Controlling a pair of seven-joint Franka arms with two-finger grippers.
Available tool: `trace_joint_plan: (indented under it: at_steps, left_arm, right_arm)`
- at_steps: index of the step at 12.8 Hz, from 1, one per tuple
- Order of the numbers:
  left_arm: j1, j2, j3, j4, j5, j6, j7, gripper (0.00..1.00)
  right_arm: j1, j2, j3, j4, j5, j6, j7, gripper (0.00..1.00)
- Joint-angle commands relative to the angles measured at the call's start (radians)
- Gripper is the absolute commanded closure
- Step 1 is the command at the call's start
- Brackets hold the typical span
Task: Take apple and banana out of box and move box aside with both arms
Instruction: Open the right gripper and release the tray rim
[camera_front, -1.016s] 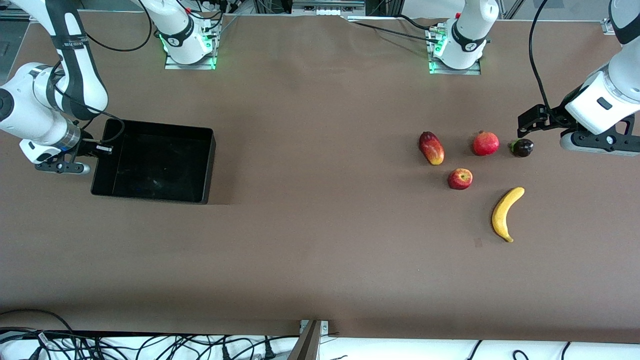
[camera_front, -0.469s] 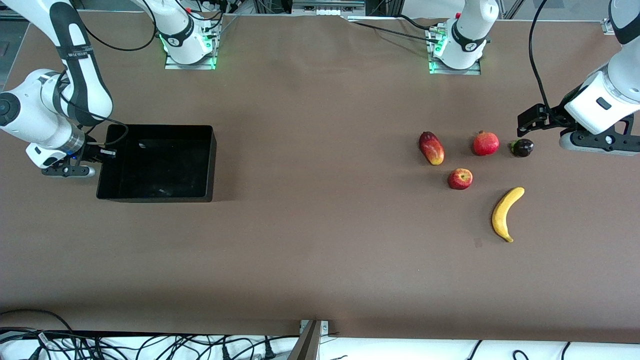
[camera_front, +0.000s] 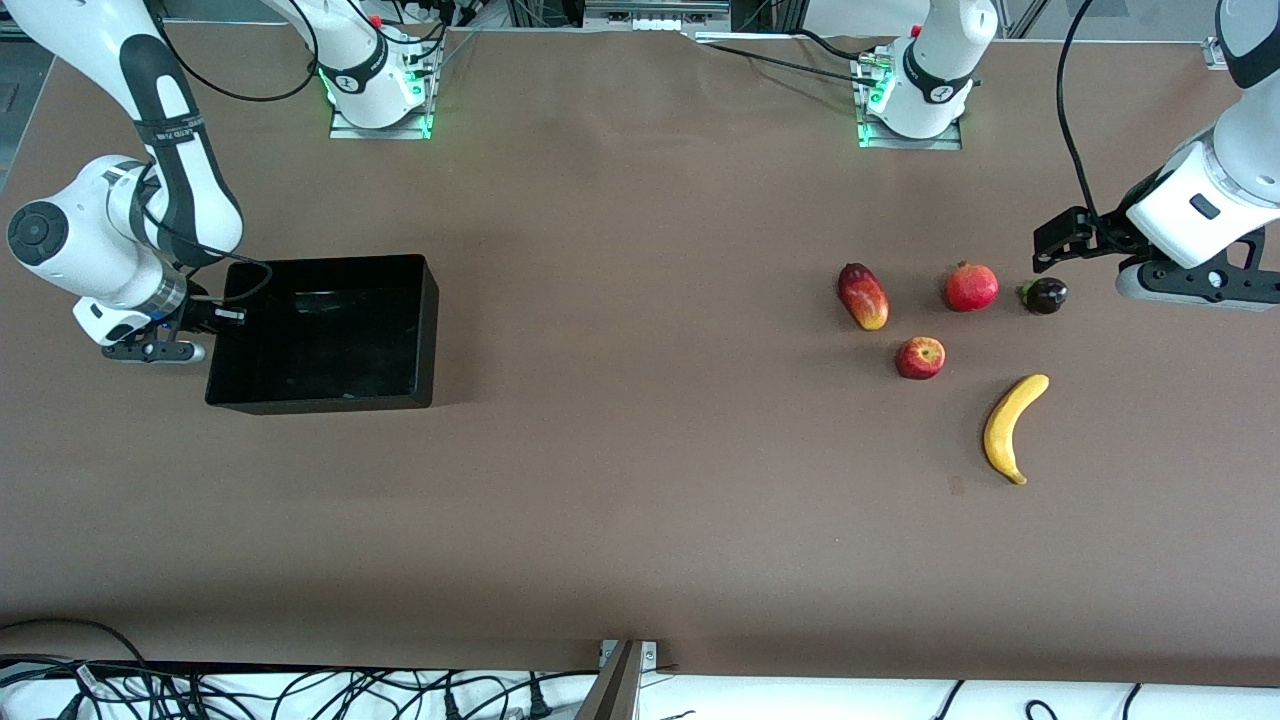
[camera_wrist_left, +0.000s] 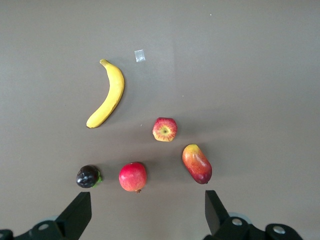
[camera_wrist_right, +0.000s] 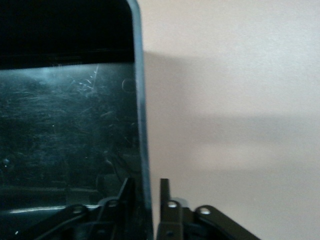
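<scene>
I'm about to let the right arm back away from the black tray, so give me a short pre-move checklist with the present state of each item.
1. Glossy black rectangular plastic box emptied of fruit: ok.
2. Small red apple with yellowish patches and long curved yellow banana on the table at the left arm's end: ok.
3. Box flat on the table: ok.
4. Right gripper released from the box wall: cannot tell; its fingers straddle the wall at the right arm's end with little gap.
5. Left gripper open, holding nothing, waiting above the fruits: ok.
</scene>
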Motion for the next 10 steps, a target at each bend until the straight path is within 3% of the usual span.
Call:
trace_joint_plan:
  at_steps: [1, 3, 8, 10]
  left_arm:
    - [-0.003, 0.010, -0.003, 0.030, 0.015, -0.025, -0.009, 0.00]
    - [-0.003, 0.010, -0.003, 0.030, 0.015, -0.025, -0.009, 0.00]
    - [-0.003, 0.010, -0.003, 0.030, 0.015, -0.027, -0.007, 0.00]
    - [-0.003, 0.008, -0.005, 0.030, 0.015, -0.028, -0.007, 0.00]
  right_arm:
    - [0.011, -0.031, 0.016, 0.022, 0.028, -0.008, -0.008, 0.00]
    - [0.032, -0.094, 0.025, 0.069, 0.028, -0.102, -0.002, 0.00]
    - [0.078, -0.196, 0.030, 0.311, 0.010, -0.518, 0.018, 0.00]
    - [0.101, -0.258, 0.030, 0.351, -0.028, -0.624, 0.070, 0.00]
